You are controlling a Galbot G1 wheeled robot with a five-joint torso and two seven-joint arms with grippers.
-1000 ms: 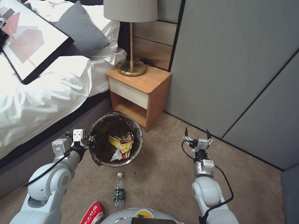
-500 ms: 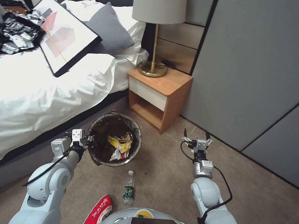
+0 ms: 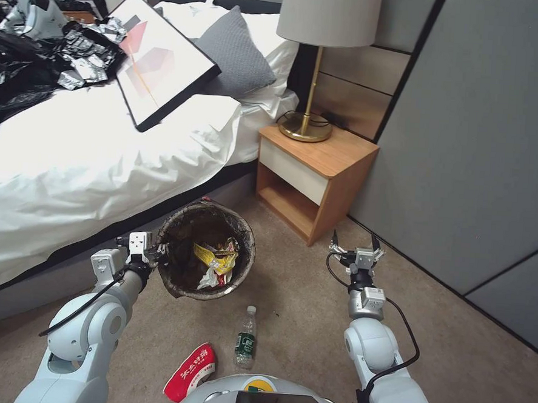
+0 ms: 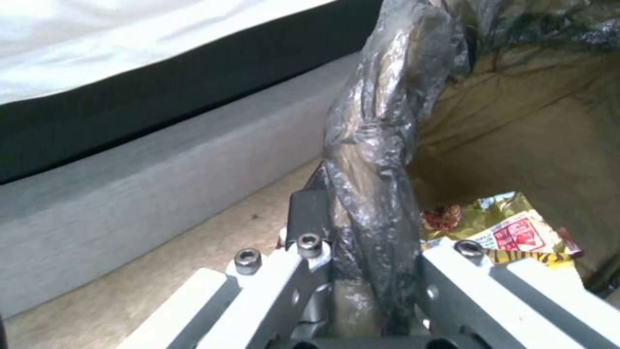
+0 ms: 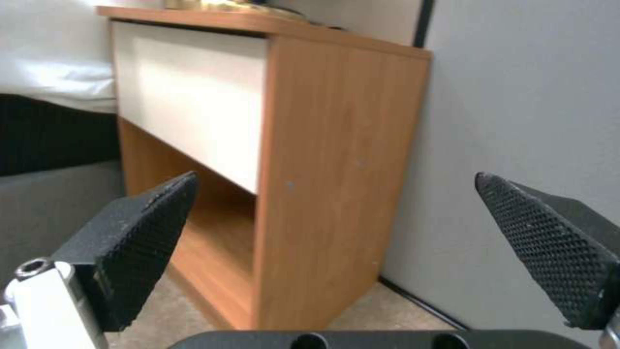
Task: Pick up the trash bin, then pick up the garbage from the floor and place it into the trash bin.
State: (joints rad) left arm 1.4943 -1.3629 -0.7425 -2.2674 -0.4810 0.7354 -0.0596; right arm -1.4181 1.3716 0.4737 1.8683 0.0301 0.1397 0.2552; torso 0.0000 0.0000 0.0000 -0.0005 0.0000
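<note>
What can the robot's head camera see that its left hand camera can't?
Head view alone: the clear plastic bottle and the red-and-white snack packet lying on the carpet, the lamp, the framed picture on the bed, and the right gripper, open in the air above the carpet.

Left wrist view alone: the rim's dark bag pinched between the fingers, close up.

Both: the trash bin, the yellow wrapper inside it, the left gripper, and the bed.
</note>
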